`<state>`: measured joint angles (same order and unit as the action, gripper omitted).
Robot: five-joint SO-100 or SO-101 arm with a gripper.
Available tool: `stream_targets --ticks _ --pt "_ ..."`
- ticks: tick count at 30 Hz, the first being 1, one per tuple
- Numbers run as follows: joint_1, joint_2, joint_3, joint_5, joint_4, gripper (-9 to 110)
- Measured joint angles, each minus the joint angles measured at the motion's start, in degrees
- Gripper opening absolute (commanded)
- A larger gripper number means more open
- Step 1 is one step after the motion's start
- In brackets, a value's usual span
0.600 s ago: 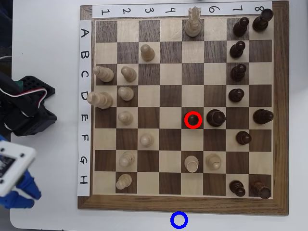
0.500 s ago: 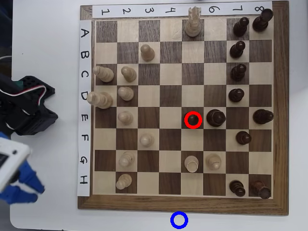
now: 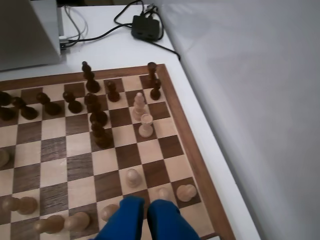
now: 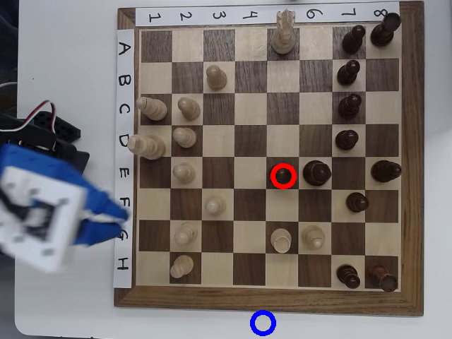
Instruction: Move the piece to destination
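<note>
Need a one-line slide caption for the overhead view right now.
Blue gripper at the chessboard's lettered edge; red-ringed dark pawn untouched.

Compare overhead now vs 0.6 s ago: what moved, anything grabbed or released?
Only the arm moved: the blue gripper swung from the lower left corner up and right, to the board's left edge by the F/G labels. Nothing grabbed or released. The piece is unmoved in the red ring, other pieces unchanged, and the destination is empty.
</note>
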<state>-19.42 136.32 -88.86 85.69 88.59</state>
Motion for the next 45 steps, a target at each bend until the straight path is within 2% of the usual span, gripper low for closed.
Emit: stream_targets --ticks 12,18,25,29,33,39,45 --pt "10.7 -0.2 -14.9 8.3 -13.4 13" --pt "14.1 -1.1 -21.1 11.8 -20.0 0" --pt "15.5 -5.6 -21.3 13.5 -20.5 0" --pt "15.9 -8.2 -21.3 14.2 -21.9 8" --pt "16.6 -10.7 -21.3 14.2 -24.8 23" --pt "17.5 -13.7 -23.1 14.2 -32.8 26" --pt "19.2 -17.8 -23.1 14.2 -36.7 23"
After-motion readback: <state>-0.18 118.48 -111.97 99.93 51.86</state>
